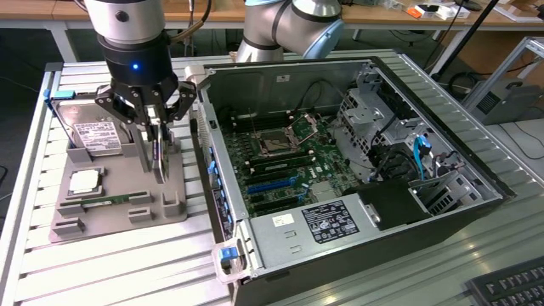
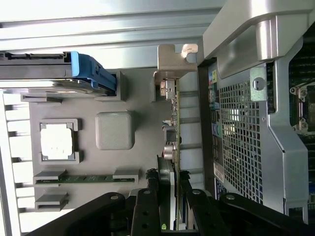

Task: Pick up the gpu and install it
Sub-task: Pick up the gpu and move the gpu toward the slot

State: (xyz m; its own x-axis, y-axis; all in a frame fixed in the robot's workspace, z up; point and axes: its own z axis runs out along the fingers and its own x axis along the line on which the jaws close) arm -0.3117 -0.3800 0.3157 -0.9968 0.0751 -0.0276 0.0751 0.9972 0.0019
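Between black jaws, thin flat gpu [image 1: 160, 159] [image 2: 173, 132]

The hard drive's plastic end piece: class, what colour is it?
The end piece is blue, clearest in the wrist view.

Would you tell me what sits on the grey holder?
A hard drive, a processor, a RAM stick, and the gpu on edge in the gripper; the holder beneath it is covered.

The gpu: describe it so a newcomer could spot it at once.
Beside the open computer case, on the exterior view's left, lies a grey tray of parts. The gpu stands on edge at the tray's case side, held by the gripper. Unlike the processor lying nearby, it is upright.
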